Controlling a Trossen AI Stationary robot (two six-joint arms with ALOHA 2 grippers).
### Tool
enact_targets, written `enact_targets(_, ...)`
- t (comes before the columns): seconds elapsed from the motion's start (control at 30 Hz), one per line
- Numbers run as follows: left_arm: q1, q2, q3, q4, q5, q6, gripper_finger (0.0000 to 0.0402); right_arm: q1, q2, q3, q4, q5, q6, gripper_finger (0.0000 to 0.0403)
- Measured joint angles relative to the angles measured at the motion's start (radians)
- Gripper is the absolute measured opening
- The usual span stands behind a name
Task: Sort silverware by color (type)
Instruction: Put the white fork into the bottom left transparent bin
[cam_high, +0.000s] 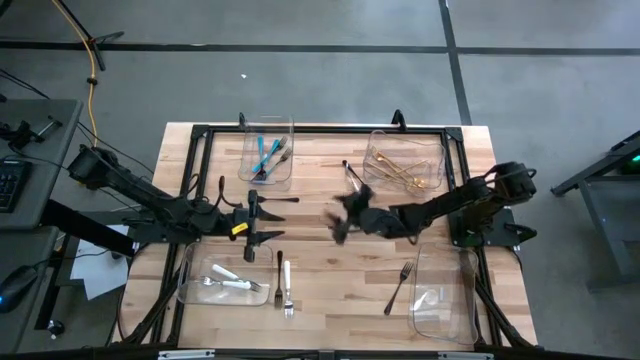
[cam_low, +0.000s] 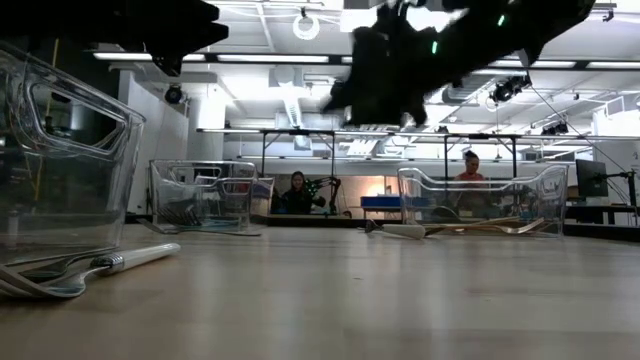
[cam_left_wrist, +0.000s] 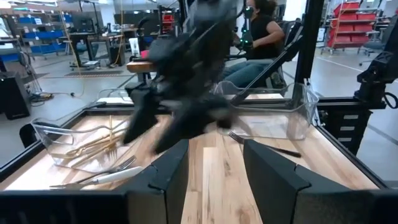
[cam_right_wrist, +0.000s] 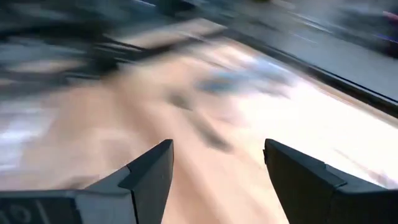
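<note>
Sorting underway: right gripper (cam_high: 338, 222) swings over mid-table, fingers spread wide, nothing between them; left gripper (cam_high: 262, 218) waits at table's left-centre, fingers apart, empty. Next move likely a descent on the loose dark utensil beside the far-right bin. Far-left clear bin (cam_high: 268, 152) holds teal-handled pieces (cam_high: 262, 155); far-right clear bin (cam_high: 404, 164) gold ones (cam_high: 408, 176); near-left bin (cam_high: 225, 285) white-handled ones (cam_high: 232, 281); near-right bin's (cam_high: 442, 295) contents unclear

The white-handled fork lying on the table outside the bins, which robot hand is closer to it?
Left. The left gripper hovers just past the white-handled fork, toward the teal bin. The right gripper, open, is farther off, over the table's middle.
</note>
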Motion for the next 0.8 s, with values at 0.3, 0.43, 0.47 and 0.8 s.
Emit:
enact_targets(0.3, 0.0, 0.0, 0.0, -0.001, -0.002, 0.025, 0.0145, -0.148, 0.0, 0.0, -0.509, 0.003, 0.467, 0.0248)
enact_targets(0.43, 0.0, 0.0, 0.0, -0.001, -0.004, 0.026, 0.0145, -0.157, 0.01, 0.0, -0.542, 0.005, 0.505, 0.0248)
enact_targets(0.47, 0.0, 0.0, 0.0, -0.001, -0.004, 0.026, 0.0145, -0.157, 0.015, 0.0, -0.541, -0.003, 0.505, 0.0248)
enact_targets(0.8, 0.0, 0.0, 0.0, -0.002, -0.004, 0.026, 0.0145, -0.176, 0.078, 0.0, -0.558, -0.117, 0.549, 0.0248)
